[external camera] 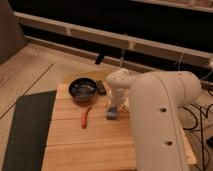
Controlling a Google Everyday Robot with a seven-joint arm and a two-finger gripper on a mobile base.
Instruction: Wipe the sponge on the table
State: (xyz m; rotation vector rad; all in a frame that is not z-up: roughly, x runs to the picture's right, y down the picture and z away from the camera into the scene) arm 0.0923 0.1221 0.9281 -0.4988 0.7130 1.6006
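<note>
Camera view shows the gripper (113, 106) pointing straight down on the sponge (111, 115), its fingers closed on the block's upper part as far as can be made out; the white wrist hides the contact itself. The sponge sits on the table (90, 150), on the boards of the far half, just left of the place where the arm's bulk covers the right side.

The relation that matters is vertical: the sponge lies directly below the gripper, between it and the wood, so a wiping stroke is a sideways slide with downward pressure and needs no reach. Which way the block's long axis runs is too unclear to say.

To the left, a red-orange stick (86, 117) lies near the sponge, running roughly from far edge to near edge. A dark bowl (83, 89) stands by the far left corner, with a small black object (101, 87) just beside it. Bare boards toward the near edge look like the freest path. A dark mat (27, 131) lies past the left edge.
</note>
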